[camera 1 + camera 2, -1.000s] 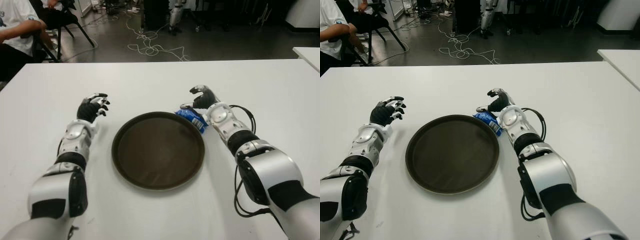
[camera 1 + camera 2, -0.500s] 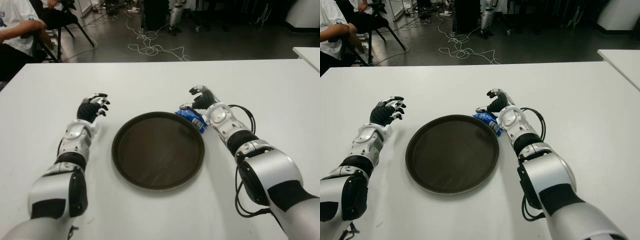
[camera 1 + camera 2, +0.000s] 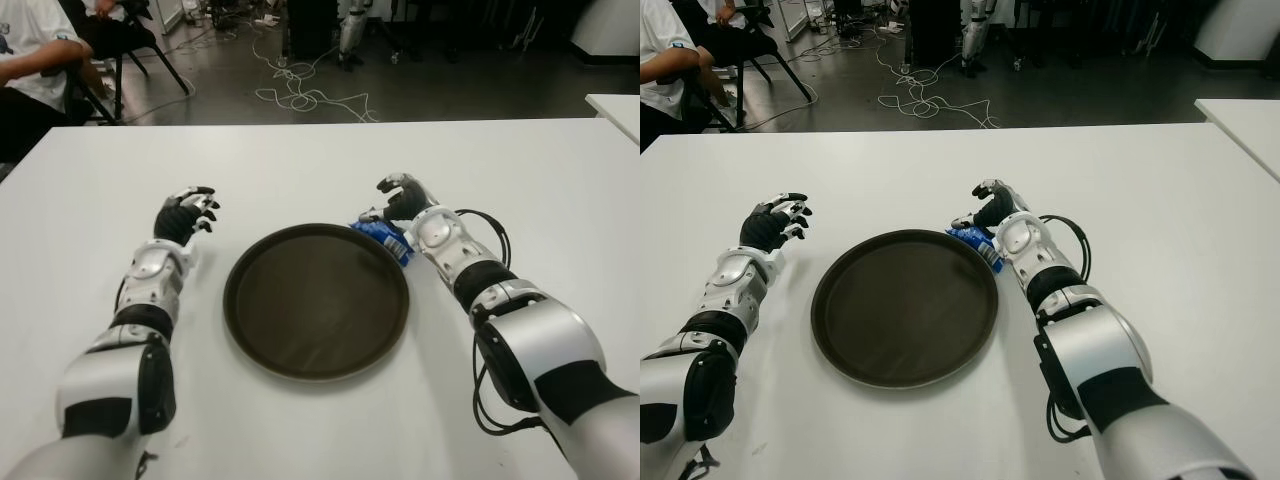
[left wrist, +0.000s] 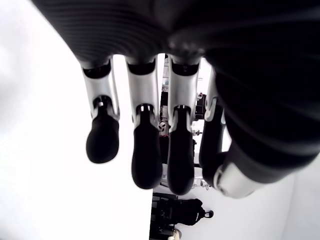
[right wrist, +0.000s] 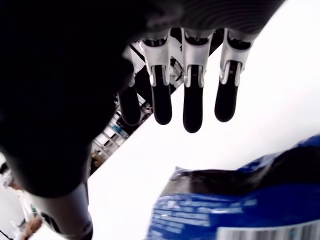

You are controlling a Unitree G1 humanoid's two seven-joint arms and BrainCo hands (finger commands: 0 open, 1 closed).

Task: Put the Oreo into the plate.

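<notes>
A blue Oreo packet [image 3: 385,236] lies on the white table [image 3: 300,170] against the far right rim of a round dark brown plate [image 3: 245,260]. My right hand [image 3: 398,196] hovers just over the packet's far end, fingers spread and holding nothing; in the right wrist view the packet [image 5: 240,200] shows below the extended fingertips [image 5: 192,117] with a gap between them. My left hand [image 3: 186,214] shows to the left of the plate, fingers relaxed and empty. The plate holds nothing.
A second white table edge [image 3: 615,108] shows at the far right. Beyond the table's far edge are floor cables [image 3: 300,95] and a seated person [image 3: 30,60] at the far left.
My right hand has shifted slightly left and down toward the Oreo packet. The left hand and the plate have not moved.
</notes>
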